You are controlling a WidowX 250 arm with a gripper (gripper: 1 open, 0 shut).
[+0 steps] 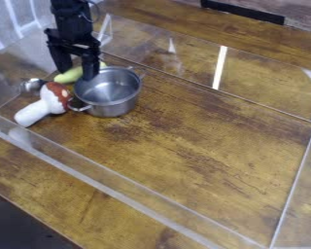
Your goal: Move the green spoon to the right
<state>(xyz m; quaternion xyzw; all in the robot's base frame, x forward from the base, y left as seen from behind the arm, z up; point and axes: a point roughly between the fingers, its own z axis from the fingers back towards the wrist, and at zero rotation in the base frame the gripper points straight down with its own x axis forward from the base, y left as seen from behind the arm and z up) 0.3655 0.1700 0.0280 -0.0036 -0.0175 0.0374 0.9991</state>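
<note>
The green spoon (69, 75) lies at the back left of the table, its pale yellow-green handle beside the pot's left rim and its silver bowl pointing left towards the mushroom. My black gripper (70, 66) hangs straight down over the handle. It is open, with one finger on each side of the green handle and its tips close to it. The fingers hide part of the handle.
A round steel pot (109, 90) with two handles stands just right of the spoon. A red-and-white mushroom toy (42, 103) lies in front of the spoon on the left. Clear acrylic walls (145, 199) box in the wooden table (210, 136).
</note>
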